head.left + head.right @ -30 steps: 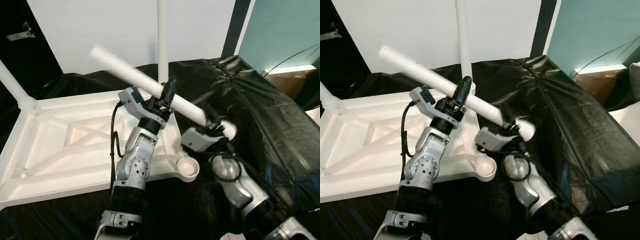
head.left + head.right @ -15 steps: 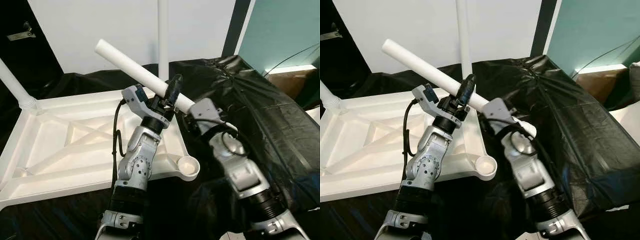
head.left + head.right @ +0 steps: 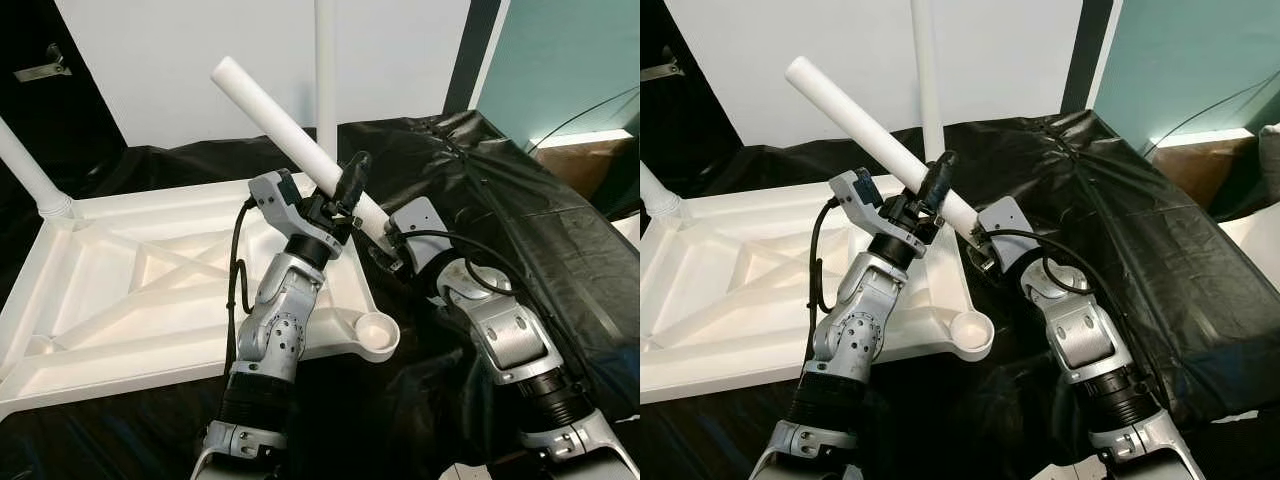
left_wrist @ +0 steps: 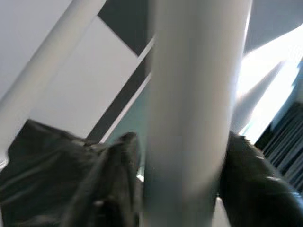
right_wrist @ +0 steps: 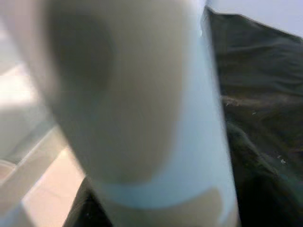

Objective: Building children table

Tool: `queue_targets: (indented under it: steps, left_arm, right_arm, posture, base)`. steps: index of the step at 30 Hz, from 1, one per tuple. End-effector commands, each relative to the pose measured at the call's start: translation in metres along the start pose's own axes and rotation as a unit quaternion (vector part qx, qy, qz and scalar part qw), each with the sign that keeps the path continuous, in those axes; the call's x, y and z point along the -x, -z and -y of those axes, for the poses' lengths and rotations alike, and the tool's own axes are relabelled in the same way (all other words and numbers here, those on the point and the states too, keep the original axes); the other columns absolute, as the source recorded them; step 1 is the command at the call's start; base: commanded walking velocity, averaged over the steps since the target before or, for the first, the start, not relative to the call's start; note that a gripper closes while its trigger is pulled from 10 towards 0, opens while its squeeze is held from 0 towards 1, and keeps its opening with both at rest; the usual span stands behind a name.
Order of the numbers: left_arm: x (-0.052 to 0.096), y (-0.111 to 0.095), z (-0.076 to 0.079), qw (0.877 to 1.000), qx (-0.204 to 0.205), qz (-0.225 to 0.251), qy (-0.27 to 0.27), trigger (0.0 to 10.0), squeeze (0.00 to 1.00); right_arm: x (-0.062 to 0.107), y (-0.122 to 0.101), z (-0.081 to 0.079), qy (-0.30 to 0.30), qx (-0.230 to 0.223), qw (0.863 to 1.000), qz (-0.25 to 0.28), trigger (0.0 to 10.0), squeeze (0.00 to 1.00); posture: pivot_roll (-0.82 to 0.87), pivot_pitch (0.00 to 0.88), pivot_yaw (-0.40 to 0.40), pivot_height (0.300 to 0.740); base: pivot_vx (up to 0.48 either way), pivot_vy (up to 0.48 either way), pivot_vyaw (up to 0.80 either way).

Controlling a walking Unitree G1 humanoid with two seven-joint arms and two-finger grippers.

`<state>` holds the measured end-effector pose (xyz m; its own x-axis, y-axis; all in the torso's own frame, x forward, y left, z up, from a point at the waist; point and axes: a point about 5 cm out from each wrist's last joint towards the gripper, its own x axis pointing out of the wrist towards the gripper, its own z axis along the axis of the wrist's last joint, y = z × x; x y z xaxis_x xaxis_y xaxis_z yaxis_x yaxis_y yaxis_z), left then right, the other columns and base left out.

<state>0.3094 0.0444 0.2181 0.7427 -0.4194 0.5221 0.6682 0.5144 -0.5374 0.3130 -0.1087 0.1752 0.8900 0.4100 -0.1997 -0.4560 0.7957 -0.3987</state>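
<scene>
The loose table leg [image 3: 295, 135] is a plain white tube, smooth and round, held slanting in the air above the upturned white tabletop [image 3: 150, 290], its free end high and toward the robot's left; the tabletop lies underside up on black sheeting [image 3: 520, 230], two legs already standing in its corners — one [image 3: 325, 70] just behind the arms, one [image 3: 25, 170] at the far left; the left gripper [image 3: 350, 185] has its fingers [image 4: 251, 184] closed on the tube near its lower end; the right gripper [image 3: 390, 252] sits at that lower end, fingers hidden — cannot tell; since a second ago the tube has tipped steeper.
</scene>
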Motion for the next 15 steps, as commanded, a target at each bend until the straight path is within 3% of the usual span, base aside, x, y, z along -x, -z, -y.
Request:
queue_targets:
  steps: [1,5,7,11,14,15]
  left_arm:
    - [0.002,-0.002,0.007,0.998,0.01,0.01,0.053,9.5,1.0]
    - [0.001,-0.002,0.006,0.999,0.008,0.007,0.049,10.0,1.0]
    - [-0.001,-0.001,0.004,0.999,0.001,0.001,0.037,10.0,1.0]
    - [-0.002,0.0,0.004,0.999,-0.004,-0.001,0.033,10.0,1.0]
    - [-0.003,0.001,0.004,1.0,-0.012,-0.006,0.028,10.0,1.0]
    - [-0.004,0.001,0.004,1.0,-0.016,-0.007,0.025,10.0,1.0]
  right_arm:
    - [-0.001,-0.003,0.007,0.016,-0.006,1.0,0.002,0.0,0.0]
    - [-0.002,-0.003,0.009,0.036,0.004,0.999,0.0,0.0,0.0]
    - [-0.003,0.0,0.008,0.103,0.03,0.994,0.003,0.0,0.0]
    - [-0.003,0.003,0.004,0.135,0.041,0.99,0.003,0.0,0.0]
    - [-0.003,0.007,-0.008,0.182,0.078,0.98,0.01,0.0,0.0]
    - [-0.004,0.008,-0.011,0.204,0.118,0.972,0.02,0.0,0.0]
  posture:
    - [-0.09,0.022,0.036,0.74]
    - [-0.09,0.021,0.037,0.74]
    - [-0.1,0.019,0.041,0.74]
    - [-0.1,0.019,0.042,0.74]
    - [-0.1,0.019,0.044,0.74]
    - [-0.1,0.019,0.044,0.74]
  base:
    - [0.0,0.0,0.0]
    - [0.0,0.0,0.0]
    - [0.0,0.0,0.0]
    - [0.0,0.0,0.0]
    - [0.0,0.0,0.0]
    - [0.0,0.0,0.0]
